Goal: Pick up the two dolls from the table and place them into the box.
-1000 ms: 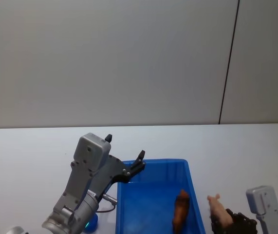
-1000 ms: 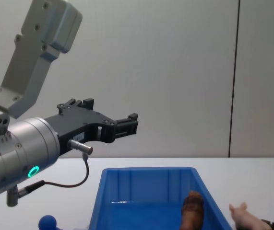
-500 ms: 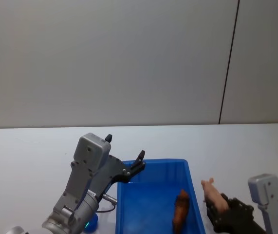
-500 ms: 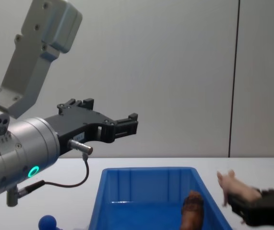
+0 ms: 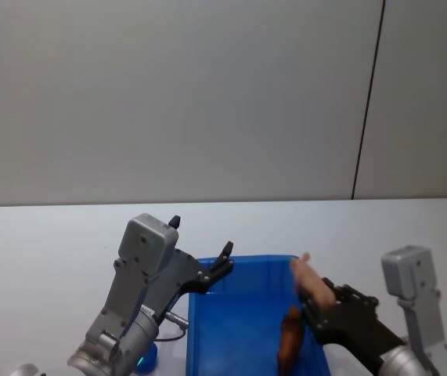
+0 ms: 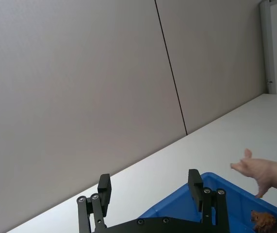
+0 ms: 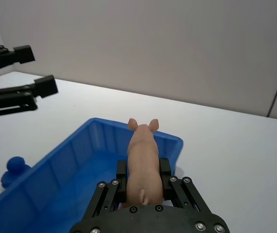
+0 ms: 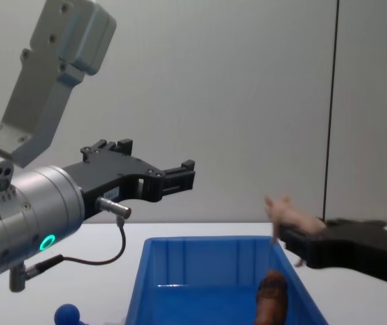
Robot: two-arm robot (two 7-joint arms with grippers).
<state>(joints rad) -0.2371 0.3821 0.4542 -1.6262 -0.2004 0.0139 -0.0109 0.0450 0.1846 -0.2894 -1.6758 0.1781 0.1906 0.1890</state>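
My right gripper [image 5: 315,301] is shut on the pale pink pig doll [image 5: 311,278], held in the air over the right rim of the blue box [image 5: 243,337]. The pig [image 7: 143,153] points forward between the fingers, and it also shows as the pink pig [image 8: 289,214] in the chest view and the pig [image 6: 259,170] in the left wrist view. The reddish-brown lion doll [image 5: 290,338] lies inside the box, seen too as the lion [image 8: 272,297]. My left gripper [image 5: 221,262] hangs open and empty above the box's far left corner; its fingers [image 6: 103,188] stand wide apart.
A small blue ball-shaped object [image 8: 66,315] sits on the white table [image 5: 43,258] left of the box, under my left arm. A grey wall rises behind the table. Bare tabletop stretches beyond and to both sides of the box.
My right gripper has risen and swung left with the pig, from beside the box's right wall to above its right rim. The left arm and the lion have not moved.
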